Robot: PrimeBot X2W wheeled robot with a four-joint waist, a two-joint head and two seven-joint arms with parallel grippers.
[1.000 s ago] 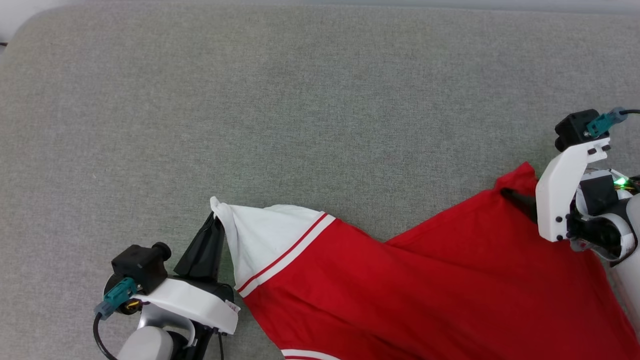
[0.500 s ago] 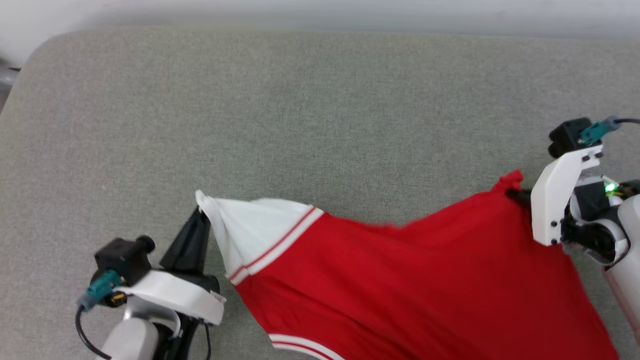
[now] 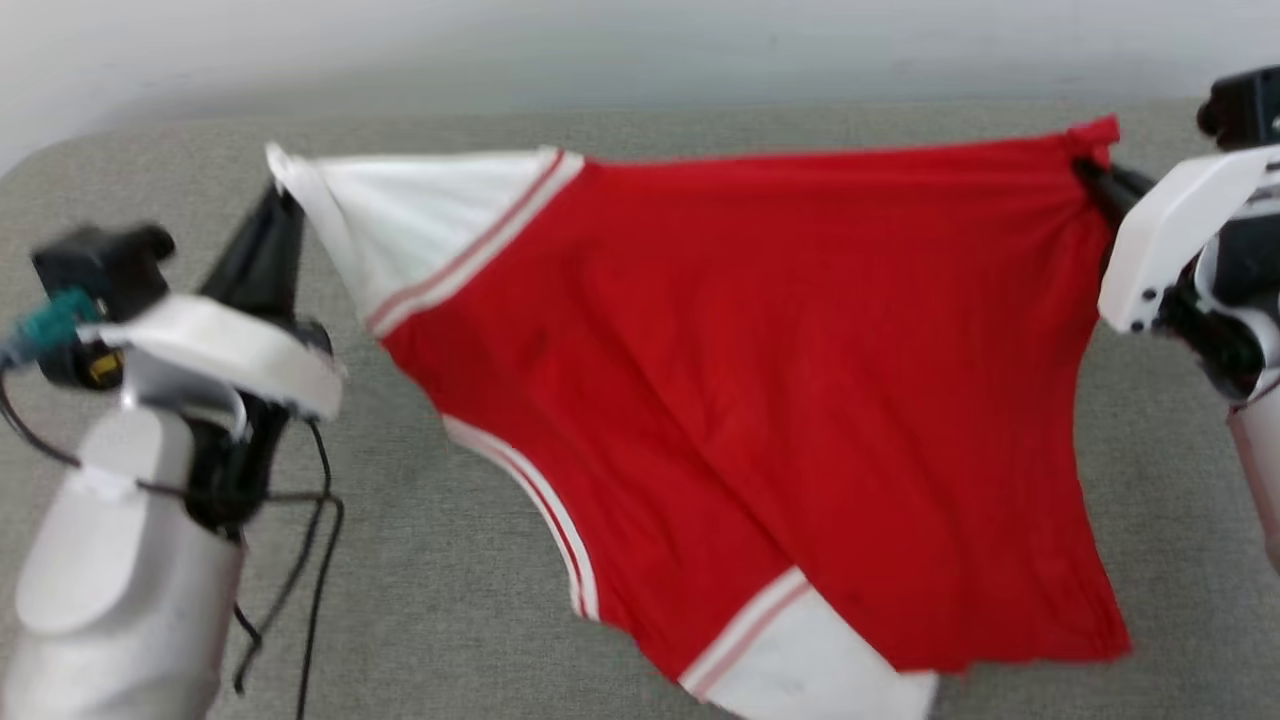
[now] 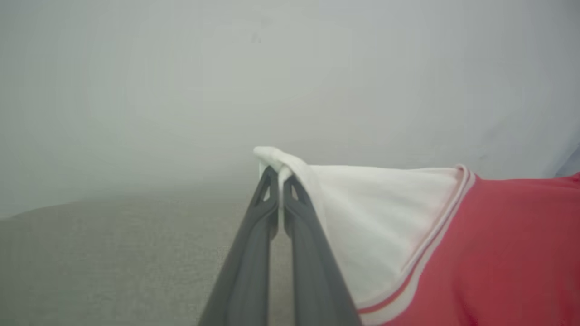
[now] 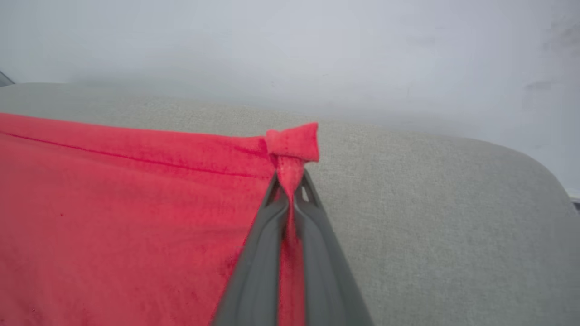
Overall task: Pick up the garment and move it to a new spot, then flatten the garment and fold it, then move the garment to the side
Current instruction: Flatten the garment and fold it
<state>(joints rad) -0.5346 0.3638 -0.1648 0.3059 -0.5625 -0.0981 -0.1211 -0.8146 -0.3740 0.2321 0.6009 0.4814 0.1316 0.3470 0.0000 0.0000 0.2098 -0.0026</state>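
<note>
**While two grippers pinch it, one red shirt hangs spread between them**

As both arms hold it up, one shirt (image 3: 760, 400) spreads wide across the head view over a grey cushion (image 3: 420, 560), with a pale wall (image 3: 600, 50) behind. There are two grippers, one shirt and two white sleeves, each edged with red-and-white trim.

On the robot's left, the left gripper (image 3: 285, 195) has its jaws closed to a thin slit on the tip of the upper sleeve (image 3: 420, 210). In the left wrist view a white fold of cloth wraps over the fingertips of that gripper (image 4: 277, 174), and the red body of the shirt (image 4: 498, 253) runs off to the right.

On the robot's right, the right gripper (image 3: 1095, 180) is clamped just as tightly on a bunched red corner. In the right wrist view a small red tuft stands up above the tips of that gripper (image 5: 290, 190), and the shirt (image 5: 113, 217) runs off to the left.

Its long axis runs left to right, along the taut, nearly level top edge between the two grippers. From that edge the cloth falls toward the bottom of the head view, where the lower sleeve (image 3: 820, 670) lies. Whether the lowest cloth touches the cushion I cannot tell.
</note>
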